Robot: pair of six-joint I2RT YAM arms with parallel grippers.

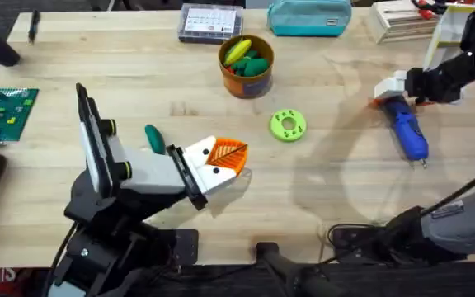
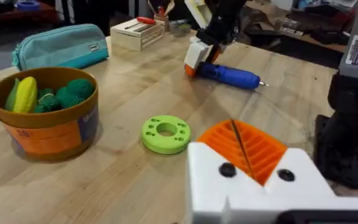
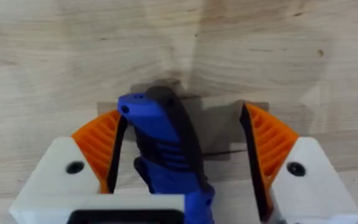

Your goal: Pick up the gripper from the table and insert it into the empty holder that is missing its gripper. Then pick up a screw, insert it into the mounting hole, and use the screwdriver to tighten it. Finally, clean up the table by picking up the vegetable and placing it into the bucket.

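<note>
Black jointed arms, white claw (image 1: 225,157) housings, orange ribbed pads (image 3: 269,146)

Surface: you have a light wooden table (image 1: 320,190), grain running left to right.
Centre: the bucket (image 1: 246,68) stands upright; just beside it lies a lime-green disc (image 1: 288,124).
Right: the screwdriver (image 1: 406,132) lies flat, tip towards you.
Left: the vegetable (image 1: 154,139) lies on the wood; a green circuit board (image 1: 5,114) sits at the edge.
Far edge: teal pouch (image 1: 309,17), clear parts box (image 1: 211,22).

left end effector (image 1: 225,158): closed, low | right end effector (image 1: 392,89): spread wide
</note>
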